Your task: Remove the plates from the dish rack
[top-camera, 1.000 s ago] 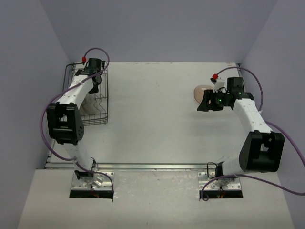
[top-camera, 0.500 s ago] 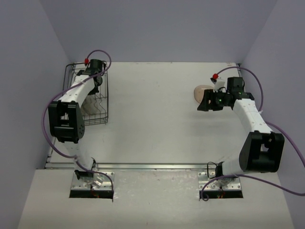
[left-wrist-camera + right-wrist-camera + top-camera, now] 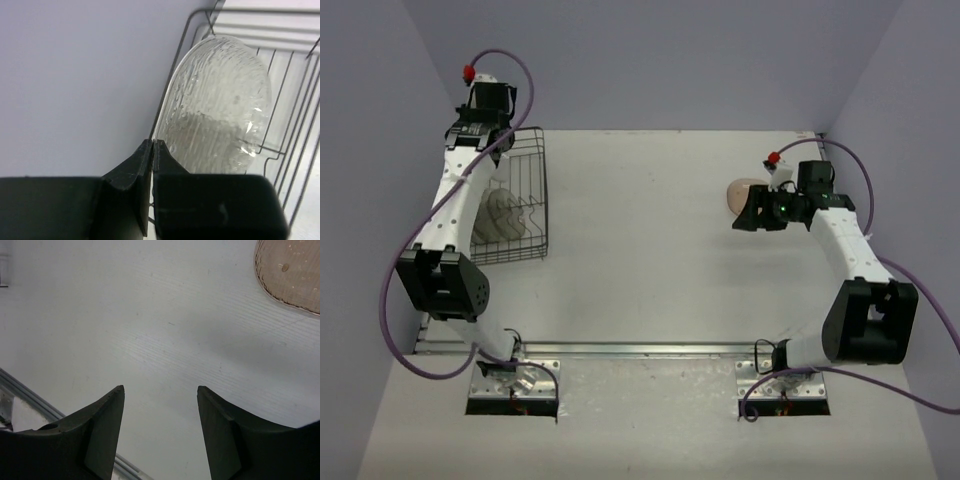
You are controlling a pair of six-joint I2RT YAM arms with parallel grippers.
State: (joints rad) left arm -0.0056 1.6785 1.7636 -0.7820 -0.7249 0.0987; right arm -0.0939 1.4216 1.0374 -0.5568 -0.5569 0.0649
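Observation:
The black wire dish rack [image 3: 532, 170] stands at the table's far left. Pale plates stand on edge inside it. My left gripper [image 3: 475, 130] is raised above the rack's far left corner. In the left wrist view it [image 3: 152, 143] is shut on the rim of a see-through ribbed plate [image 3: 220, 105], held above the rack's wires [image 3: 295, 100]. A beige-pink plate [image 3: 740, 192] lies flat on the table at the right; its edge also shows in the right wrist view [image 3: 292, 275]. My right gripper [image 3: 747, 220] is open and empty beside it, above bare table [image 3: 160, 387].
Lilac walls close in the table on the left, back and right; the left wall is right beside the held plate. A metal rail [image 3: 640, 349] runs along the table's near edge, also seen in the right wrist view [image 3: 30, 395].
My left arm has risen from inside the rack to well above it, lifting the see-through plate. The rack still sits in about the same place. The right arm has barely moved.

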